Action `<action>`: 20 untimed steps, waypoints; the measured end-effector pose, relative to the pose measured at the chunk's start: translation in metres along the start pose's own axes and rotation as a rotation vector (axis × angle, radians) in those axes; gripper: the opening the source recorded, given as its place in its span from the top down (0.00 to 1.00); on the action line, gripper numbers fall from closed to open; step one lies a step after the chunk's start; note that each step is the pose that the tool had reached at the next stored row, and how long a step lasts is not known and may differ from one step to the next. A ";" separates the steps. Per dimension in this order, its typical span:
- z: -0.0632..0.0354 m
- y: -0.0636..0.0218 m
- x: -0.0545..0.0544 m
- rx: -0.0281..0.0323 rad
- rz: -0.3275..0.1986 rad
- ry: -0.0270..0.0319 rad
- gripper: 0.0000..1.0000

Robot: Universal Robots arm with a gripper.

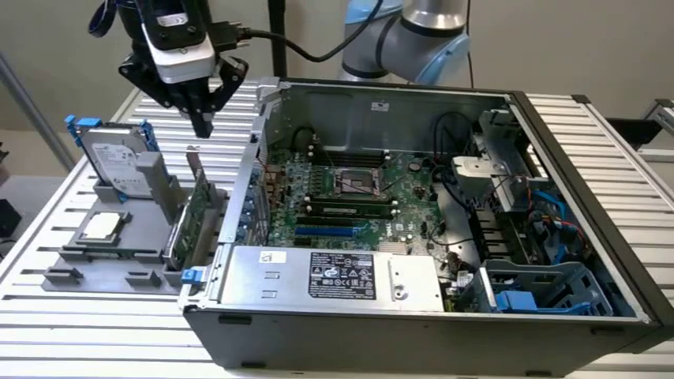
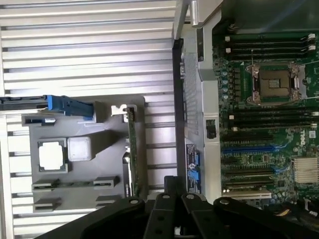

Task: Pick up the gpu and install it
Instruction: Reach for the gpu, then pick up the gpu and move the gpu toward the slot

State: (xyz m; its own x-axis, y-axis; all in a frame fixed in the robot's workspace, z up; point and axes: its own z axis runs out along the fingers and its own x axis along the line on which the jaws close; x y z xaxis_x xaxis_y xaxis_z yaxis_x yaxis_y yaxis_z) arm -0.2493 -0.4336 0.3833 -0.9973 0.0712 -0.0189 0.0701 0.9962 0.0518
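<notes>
One claw (image 1: 200, 126), fingers pressed together w/ nothing in them, hangs over the worktop (image 1: 63, 316) just outside the open computer case (image 1: 421, 335). Graphics card (image 1: 192, 217) stands on edge in the grey holder (image 1: 106, 272) directly below the claw and apart from it, w/ its long axis running alongside the case wall. In the wrist view the card (image 2: 130, 149) shows as a thin edge-on strip, offset from the claw (image 2: 182, 196) toward the holder side, so prob. not centred over it yet.
</notes>
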 end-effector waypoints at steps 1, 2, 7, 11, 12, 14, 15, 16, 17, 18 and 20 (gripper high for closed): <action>0.0018 -0.0005 0.005 0.0001 0.000 0.0000 1.00; 0.0035 -0.0010 0.009 0.0002 0.000 0.0001 1.00; 0.0120 -0.0035 0.032 0.0004 0.000 -0.0001 1.00; 0.0174 -0.0075 0.048 0.0004 0.000 0.0002 1.00; 0.0175 -0.0081 0.048 0.0004 0.000 0.0002 1.00; 0.0174 -0.0081 0.048 0.0004 0.000 0.0003 1.00; 0.0174 -0.0081 0.048 0.0003 0.000 0.0003 1.00; 0.0174 -0.0081 0.048 0.0003 0.000 0.0003 1.00; 0.0174 -0.0081 0.048 0.0003 0.000 0.0003 1.00; 0.0174 -0.0081 0.048 0.0003 0.000 0.0003 1.00; 0.0174 -0.0081 0.048 0.0002 0.000 0.0003 1.00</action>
State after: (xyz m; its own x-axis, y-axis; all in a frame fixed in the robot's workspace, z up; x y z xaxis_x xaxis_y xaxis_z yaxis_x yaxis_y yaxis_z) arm -0.2977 -0.4373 0.3646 -0.9973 0.0716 -0.0186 0.0705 0.9962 0.0517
